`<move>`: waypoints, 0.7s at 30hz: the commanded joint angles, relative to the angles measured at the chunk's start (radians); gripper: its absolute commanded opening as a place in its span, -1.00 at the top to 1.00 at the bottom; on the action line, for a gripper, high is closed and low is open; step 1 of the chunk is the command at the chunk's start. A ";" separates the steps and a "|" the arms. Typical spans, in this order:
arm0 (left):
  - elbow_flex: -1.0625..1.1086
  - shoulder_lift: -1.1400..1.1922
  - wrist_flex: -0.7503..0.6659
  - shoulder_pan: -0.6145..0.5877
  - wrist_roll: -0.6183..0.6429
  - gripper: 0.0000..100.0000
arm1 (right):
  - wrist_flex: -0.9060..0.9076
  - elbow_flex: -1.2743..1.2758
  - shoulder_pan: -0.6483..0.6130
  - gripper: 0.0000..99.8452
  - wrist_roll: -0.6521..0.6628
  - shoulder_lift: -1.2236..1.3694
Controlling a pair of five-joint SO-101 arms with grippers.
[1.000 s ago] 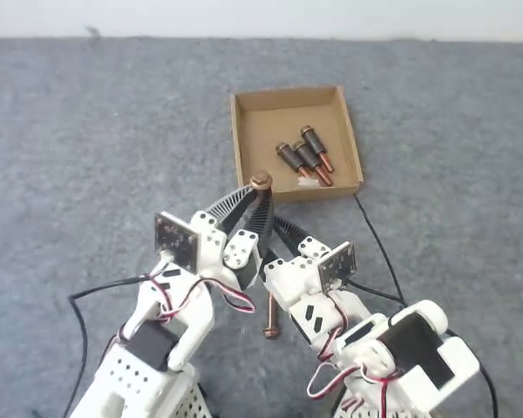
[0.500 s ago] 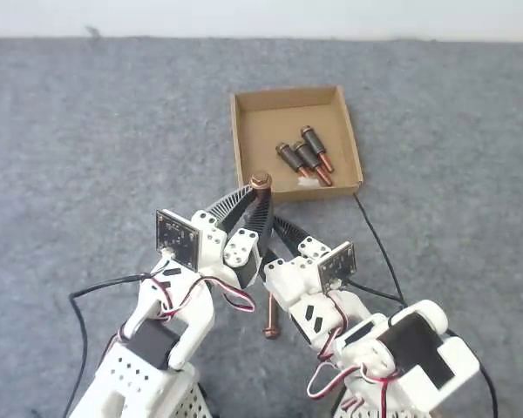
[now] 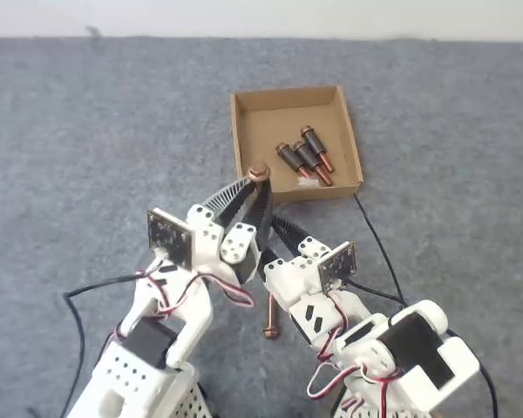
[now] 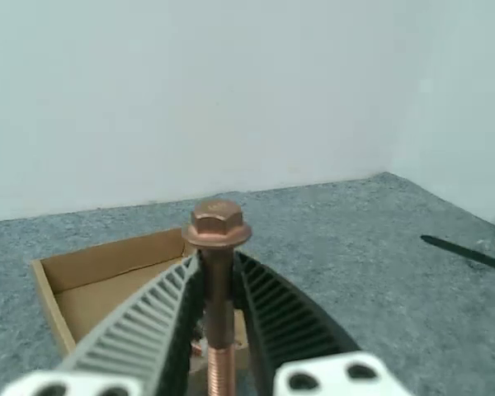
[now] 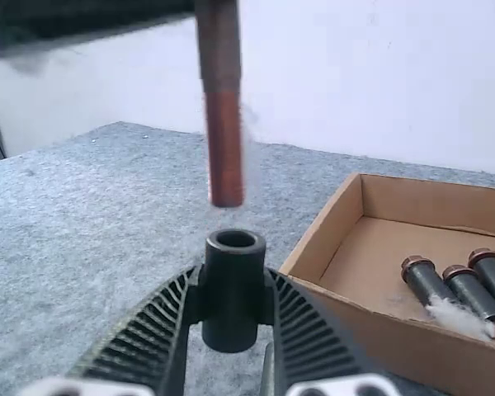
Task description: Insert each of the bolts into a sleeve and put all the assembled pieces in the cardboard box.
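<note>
My left gripper (image 3: 255,187) is shut on a copper bolt (image 3: 260,175), held upright with its hex head on top, just in front of the cardboard box (image 3: 237,131). In the left wrist view the bolt (image 4: 218,280) stands between the ribbed fingers (image 4: 157,313). My right gripper (image 5: 233,318) is shut on a black sleeve (image 5: 233,285), bore facing up. The bolt's tip (image 5: 224,165) hangs a short way above that bore, apart from it. Three assembled pieces (image 3: 303,159) lie in the box. Another bolt (image 3: 270,315) lies on the carpet between the arms.
Grey carpet covers the table. A black cable (image 3: 379,248) runs from the box's near right corner toward the right arm's base. Another cable (image 3: 91,289) loops out at the left arm's left. A white wall rises behind the carpet.
The left arm has shifted slightly toward the box, and the held bolt has lifted a little. The right arm has stayed in place.
</note>
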 commanded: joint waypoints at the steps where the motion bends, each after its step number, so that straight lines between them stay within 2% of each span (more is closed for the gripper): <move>1: -0.101 0.204 -0.141 -0.061 -0.002 0.98 | -0.025 0.021 0.008 0.99 -0.005 -0.004; 4: -0.128 0.292 -0.166 -0.064 0.003 0.98 | -0.025 0.021 0.008 0.99 -0.005 -0.004; 9: -0.110 0.242 -0.161 -0.012 0.003 0.98 | -0.025 0.021 0.010 0.99 -0.005 -0.004; 16: -0.091 0.109 0.002 -0.014 0.003 0.98 | -0.025 0.021 0.010 0.99 -0.005 -0.004; 21: -0.035 0.086 -0.074 -0.018 0.000 0.98 | -0.025 0.021 0.010 0.99 -0.005 -0.004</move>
